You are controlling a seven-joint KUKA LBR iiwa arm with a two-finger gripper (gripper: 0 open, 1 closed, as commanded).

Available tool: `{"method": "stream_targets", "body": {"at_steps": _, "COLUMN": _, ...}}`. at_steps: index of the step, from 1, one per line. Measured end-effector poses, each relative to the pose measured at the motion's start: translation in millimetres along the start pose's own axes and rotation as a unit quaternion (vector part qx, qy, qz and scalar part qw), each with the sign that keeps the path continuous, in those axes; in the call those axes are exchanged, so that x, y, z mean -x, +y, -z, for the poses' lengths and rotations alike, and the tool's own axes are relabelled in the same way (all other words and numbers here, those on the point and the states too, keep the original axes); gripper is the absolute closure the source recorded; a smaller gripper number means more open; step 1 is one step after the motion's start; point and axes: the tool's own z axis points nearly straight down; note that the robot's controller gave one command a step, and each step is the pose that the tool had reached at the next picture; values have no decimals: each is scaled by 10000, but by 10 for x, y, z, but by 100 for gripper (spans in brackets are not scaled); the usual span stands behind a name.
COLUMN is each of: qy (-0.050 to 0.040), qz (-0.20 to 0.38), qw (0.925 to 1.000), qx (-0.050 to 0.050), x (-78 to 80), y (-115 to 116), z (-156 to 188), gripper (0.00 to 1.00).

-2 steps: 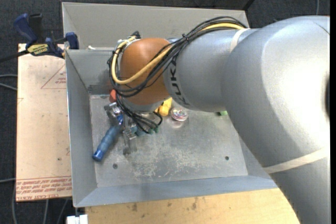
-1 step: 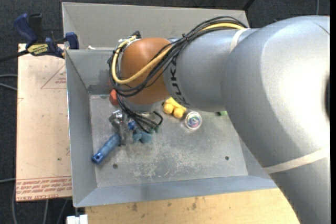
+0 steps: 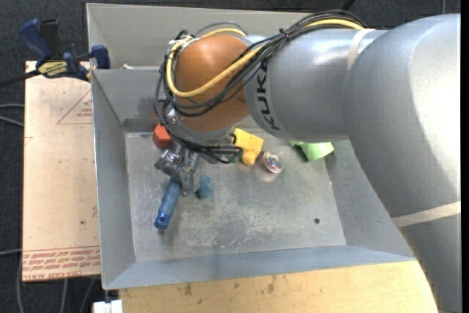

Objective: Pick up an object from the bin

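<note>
My gripper (image 3: 178, 166) reaches down into the left part of the bin, under the orange dome on the wrist. Its metal fingers sit at the upper end of a blue pen-like tool (image 3: 166, 206) that lies slanted toward the bin's front left. Whether the tool is between the fingers I cannot tell. A small teal piece (image 3: 205, 188) lies just to the right of the fingers. An orange-red block (image 3: 161, 134) shows right behind the gripper, partly hidden by the wrist.
A yellow object (image 3: 248, 144) lies in the bin's middle beside a small round clear-and-pink thing (image 3: 272, 165). A green object (image 3: 315, 151) peeks out from under the arm at the right. The arm covers the bin's back right.
</note>
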Motion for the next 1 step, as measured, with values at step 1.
{"method": "stream_targets", "body": {"at_steps": 1, "qy": -32, "qz": -192, "qw": 9998, "qx": -19, "x": -5, "y": 57, "z": 1749, "gripper": 100}}
